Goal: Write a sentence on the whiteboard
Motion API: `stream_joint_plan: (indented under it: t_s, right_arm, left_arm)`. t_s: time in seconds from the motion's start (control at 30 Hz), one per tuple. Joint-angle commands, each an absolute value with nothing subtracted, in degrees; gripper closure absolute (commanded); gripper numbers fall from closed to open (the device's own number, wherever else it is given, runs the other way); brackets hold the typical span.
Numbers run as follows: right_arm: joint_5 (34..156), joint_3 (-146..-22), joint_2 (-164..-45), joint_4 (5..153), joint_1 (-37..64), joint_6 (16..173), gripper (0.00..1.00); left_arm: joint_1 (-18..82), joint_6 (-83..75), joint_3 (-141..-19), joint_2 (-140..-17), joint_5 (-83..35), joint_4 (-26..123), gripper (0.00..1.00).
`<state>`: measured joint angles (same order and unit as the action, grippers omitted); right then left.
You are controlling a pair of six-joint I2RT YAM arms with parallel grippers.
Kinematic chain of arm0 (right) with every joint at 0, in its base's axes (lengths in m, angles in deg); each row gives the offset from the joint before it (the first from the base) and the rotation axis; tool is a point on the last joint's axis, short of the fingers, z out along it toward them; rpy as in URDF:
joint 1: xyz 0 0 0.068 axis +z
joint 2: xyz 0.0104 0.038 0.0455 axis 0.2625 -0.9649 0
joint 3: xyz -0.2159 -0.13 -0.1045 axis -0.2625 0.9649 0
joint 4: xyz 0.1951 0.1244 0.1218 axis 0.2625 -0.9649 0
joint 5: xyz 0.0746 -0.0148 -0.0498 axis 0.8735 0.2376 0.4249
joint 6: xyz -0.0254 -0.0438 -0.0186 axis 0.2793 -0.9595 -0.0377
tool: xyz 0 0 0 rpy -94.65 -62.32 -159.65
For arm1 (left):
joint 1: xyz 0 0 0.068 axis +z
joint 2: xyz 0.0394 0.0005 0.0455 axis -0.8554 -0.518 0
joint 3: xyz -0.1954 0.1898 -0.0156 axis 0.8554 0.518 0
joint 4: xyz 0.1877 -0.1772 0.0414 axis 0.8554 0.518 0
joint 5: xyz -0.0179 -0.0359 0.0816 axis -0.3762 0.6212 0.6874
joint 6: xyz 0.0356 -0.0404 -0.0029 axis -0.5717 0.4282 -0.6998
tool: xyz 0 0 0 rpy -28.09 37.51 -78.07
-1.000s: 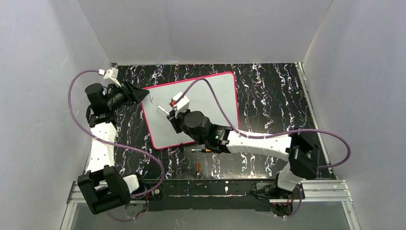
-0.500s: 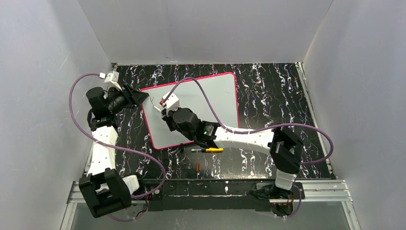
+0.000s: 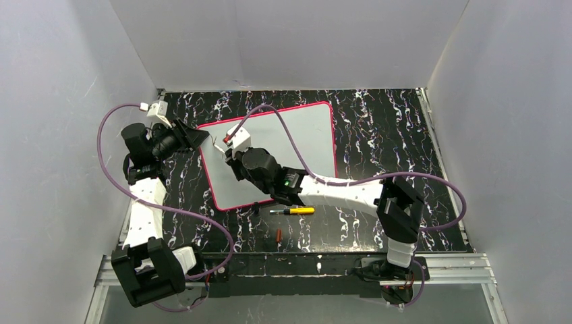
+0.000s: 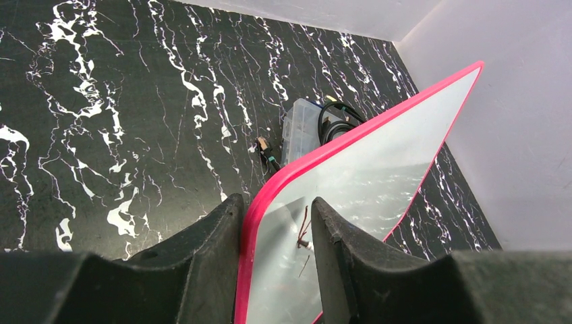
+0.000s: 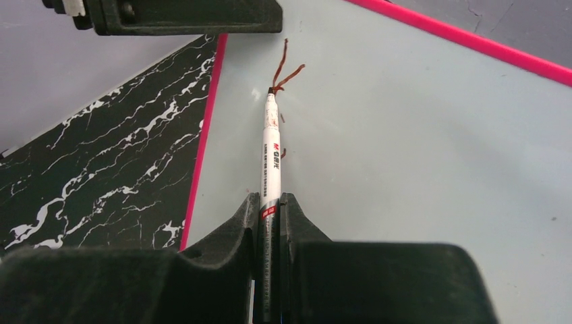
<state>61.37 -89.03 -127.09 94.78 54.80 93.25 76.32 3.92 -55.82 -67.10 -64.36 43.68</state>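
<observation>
Well, the right hand [image 5: 270, 202] holds a white marker [image 5: 271, 145] pinched tight between its two fingers, and the tip touches the whiteboard [image 5: 418, 169] just ahead of the hand. Only a few reddish-brown strokes of the sentence [image 5: 284, 71] are there, right at the tip and close to the pink rim (so I judge the writing is hardly begun). To do this step well, I think the tip should press lightly and evenly, and the strokes should run away from the rim, toward the wide white part on the hand's right. The right arm reaches long and low across the board, with the marker leaning at a shallow angle. The left hand [image 4: 275, 210] has its fingers on both sides of the board's corner, above the black table [image 4: 101, 101]. Whether it really clamps, I cannot tell.
</observation>
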Motion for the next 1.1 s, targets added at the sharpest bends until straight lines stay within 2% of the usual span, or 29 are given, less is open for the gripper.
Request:
stream_joint_plan:
  t_s: [0.0, 0.53, 1.07]
  right_arm:
    - [61.7, -92.0, -128.4, 96.1, 54.4, 92.1, 0.99]
    - [60.0, -86.3, -126.4, 95.4, 54.4, 95.6, 0.99]
    - [64.9, -81.7, -123.2, 96.0, 54.8, 96.7, 0.99]
  left_arm:
    - [76.1, 3.8, -55.1, -64.9, -67.9, 43.8, 0.62]
    - [76.1, 3.5, -55.2, -64.7, -67.6, 43.8, 0.62]
    - [76.0, 3.2, -55.2, -64.6, -67.4, 43.8, 0.62]
